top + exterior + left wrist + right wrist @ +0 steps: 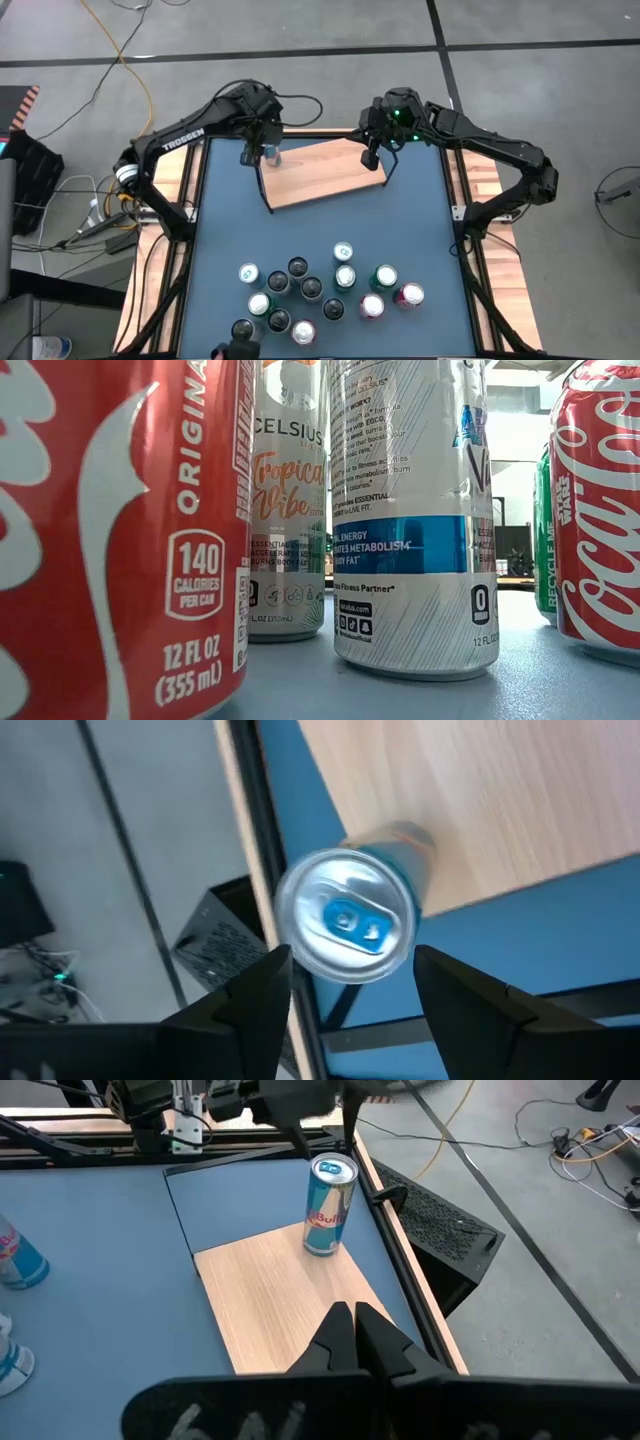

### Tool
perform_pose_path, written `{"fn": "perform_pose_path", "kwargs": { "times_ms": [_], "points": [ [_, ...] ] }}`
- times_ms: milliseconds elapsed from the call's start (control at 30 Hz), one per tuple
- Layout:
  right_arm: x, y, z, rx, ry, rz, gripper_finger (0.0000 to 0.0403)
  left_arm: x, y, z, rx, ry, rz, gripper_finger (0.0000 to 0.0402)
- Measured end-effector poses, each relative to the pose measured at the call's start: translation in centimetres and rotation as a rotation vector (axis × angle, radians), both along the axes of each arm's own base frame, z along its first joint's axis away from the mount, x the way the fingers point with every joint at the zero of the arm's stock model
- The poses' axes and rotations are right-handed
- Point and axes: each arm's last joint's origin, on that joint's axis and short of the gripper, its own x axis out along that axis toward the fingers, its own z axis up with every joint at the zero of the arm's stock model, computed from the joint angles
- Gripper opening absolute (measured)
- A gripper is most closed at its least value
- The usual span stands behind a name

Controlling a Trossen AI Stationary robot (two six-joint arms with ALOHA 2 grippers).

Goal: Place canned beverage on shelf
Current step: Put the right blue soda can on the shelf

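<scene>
One can (329, 1205) stands upright on the shelf (325, 172) — a slim blue-and-silver Red Bull, set at the board's far left corner, close to the black wire frame. We see nothing else on the light-wood board. A cluster of cans (322, 290) stands at the near end of the blue surface (225, 220), well apart from the shelf; in the low view two red cola cans and two tall Celsius cans fill the picture and block our sight of the shelf behind them. The left tool (350, 975) hangs over the can, its two dark fingers spread either side of the can's top and not touching it. The right tool (354, 1325) hovers over the shelf's right end — fingers pressed together, holding nothing.
</scene>
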Motion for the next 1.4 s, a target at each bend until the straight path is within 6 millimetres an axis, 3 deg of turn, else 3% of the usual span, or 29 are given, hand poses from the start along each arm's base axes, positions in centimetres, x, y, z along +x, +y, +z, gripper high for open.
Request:
{"fn": "perform_pose_path", "kwargs": {
  "times_ms": [233, 400, 633, 767, 933, 1400],
  "points": [
    [0.0, 0.0, 0.0, -0.002, 0.001, 0.001, 0.0000, -0.7, -1.1, 2.0, 0.049, -0.081, -0.045, 0.0201],
    [-0.1, -0.2, 0.0, -0.006, 0.001, -0.005, 0.0000, -0.5, -1.0, 2.3, -0.038, -0.224, 0.008, 0.0217],
    [0.0, -0.8, -1.4, 0.008, 0.018, -0.024, 0.0000, 0.2, 0.2, 1.3, -0.037, -0.206, 0.042, 0.0271],
    [0.0, -0.8, -1.5, 0.009, 0.017, -0.025, 0.0000, 0.5, 0.6, -0.3, -0.126, -0.153, 0.032, 0.0295],
    [0.0, -0.8, -1.4, 0.006, 0.010, -0.025, 0.0000, 0.9, 1.1, -0.7, -0.105, -0.144, 0.030, 0.0299],
    [0.0, -0.9, -1.3, 0.004, 0.002, -0.026, 0.0000, -0.3, 2.2, -0.8, -0.151, -0.150, 0.037, 0.0295]
  ]
}}
